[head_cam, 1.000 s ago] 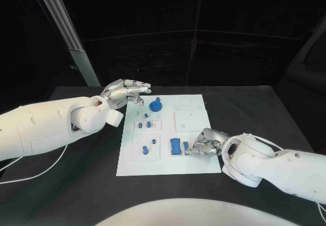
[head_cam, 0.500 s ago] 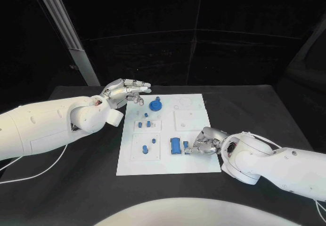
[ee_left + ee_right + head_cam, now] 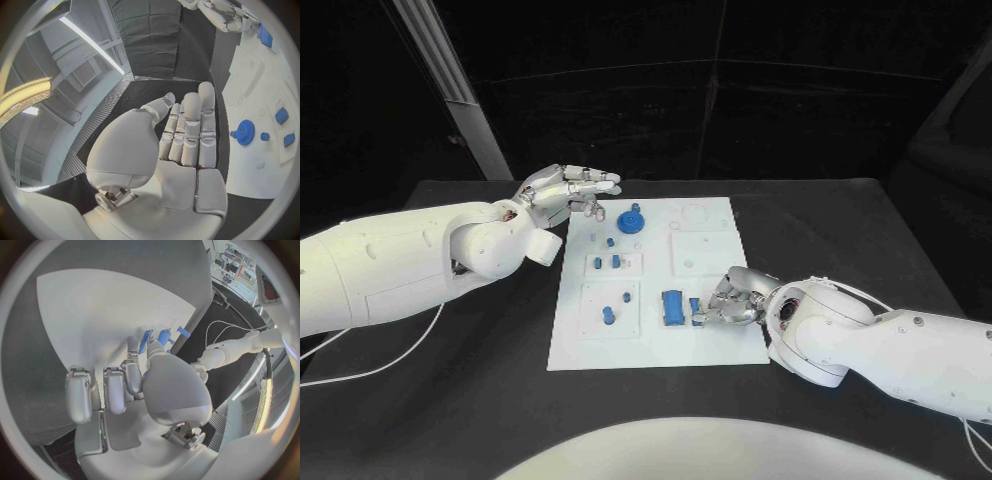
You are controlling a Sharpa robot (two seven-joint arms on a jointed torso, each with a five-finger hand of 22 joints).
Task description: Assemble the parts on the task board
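Right hand (image 3: 733, 300) pinching small blue part (image 3: 694, 309); left hand (image 3: 181, 150) flat, holding nothing.

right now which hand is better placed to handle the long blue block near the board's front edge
Right. The right hand sits on the task board right beside the long blue block, fingers curled toward it. The left hand hovers open off the board's far left corner, nearer the blue gear.
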